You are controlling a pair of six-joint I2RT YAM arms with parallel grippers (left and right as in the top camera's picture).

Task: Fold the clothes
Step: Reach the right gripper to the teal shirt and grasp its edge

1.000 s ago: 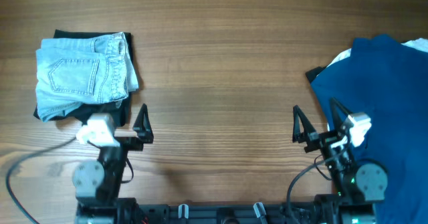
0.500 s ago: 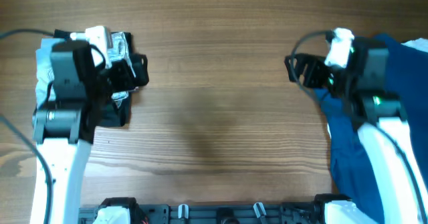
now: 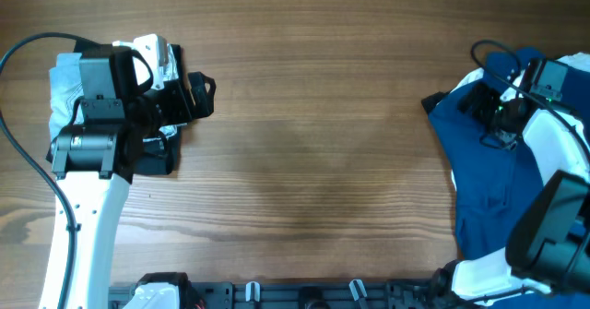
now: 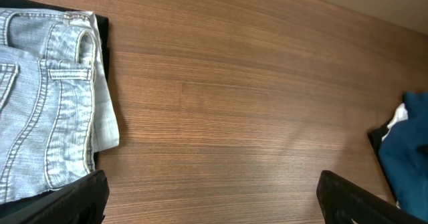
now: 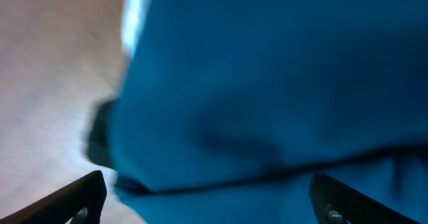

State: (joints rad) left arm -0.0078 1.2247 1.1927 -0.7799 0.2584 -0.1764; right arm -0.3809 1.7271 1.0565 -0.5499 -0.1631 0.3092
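**Both grippers spread wide, one at each end of the table**

Far left of the brown wood-grain table (image 3: 304, 161): a folded pale blue denim garment (image 4: 47, 117), stitched seams and belt loops up, on top of a flat black garment (image 3: 157, 159) showing past its right and near edges. Above the right edge of that pile, the left gripper (image 3: 189, 106), black fingers splayed wide apart. From the left wrist camera, only bare wood between the two fingertips (image 4: 83, 197), the denim ahead of and beside the left one, not between the pair. No contact with the cloth to be made out.

Bare wood across the table's middle.

Far right of the table: a large dark blue shirt (image 3: 489, 189), loosely heaped and draped from the far edge down toward the near edge. A white garment (image 3: 572, 62) peeping from under its far side, a dark cloth corner (image 3: 433, 101) jutting toward the table's middle. Over the upper left part of the blue heap, the right gripper (image 3: 487, 117), fingers likewise held wide. From the right wrist camera, blurred, blue cloth filling the whole gap between the fingertips (image 5: 87, 190), close beneath them. Touching or just clear of it: impossible to tell. Nothing pinched on either side.
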